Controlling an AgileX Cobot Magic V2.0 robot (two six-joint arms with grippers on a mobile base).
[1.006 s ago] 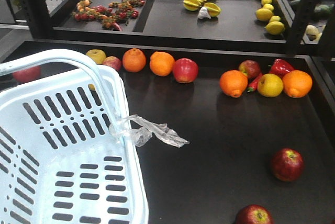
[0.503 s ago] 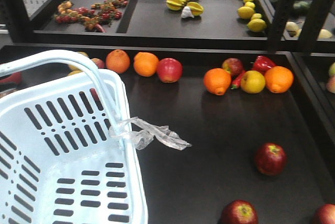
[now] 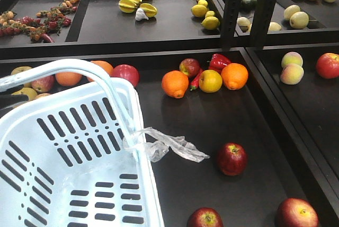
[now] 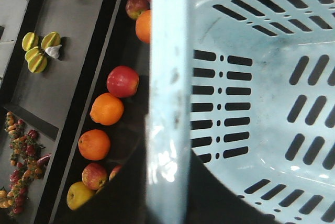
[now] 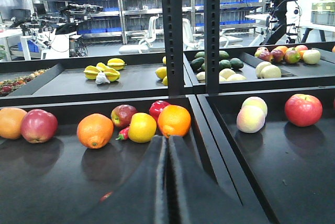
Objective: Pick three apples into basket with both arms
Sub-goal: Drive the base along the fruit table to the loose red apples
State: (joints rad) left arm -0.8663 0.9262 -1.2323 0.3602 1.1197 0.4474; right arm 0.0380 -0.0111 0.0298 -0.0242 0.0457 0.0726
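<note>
R tool (image 5: 167, 153) is hanging clenched, empty, over table (image 5: 52, 182). 3 apples (image 3: 231, 158) are lying near basket (image 3: 79, 131). L tool (image 3: 10, 104) is sitting by handle, can't tell grip.

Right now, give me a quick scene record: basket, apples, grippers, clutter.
basket: lower left of the front view, no fruit visible inside
apples: three loose on the dark tray right of the basket, none touching
plastic scrap: tied to the basket rim, trailing toward the nearest apple
right gripper: shut, nothing between the fingers
left gripper: only partly in view
back row: oranges, a yellow fruit, a red pepper
</note>
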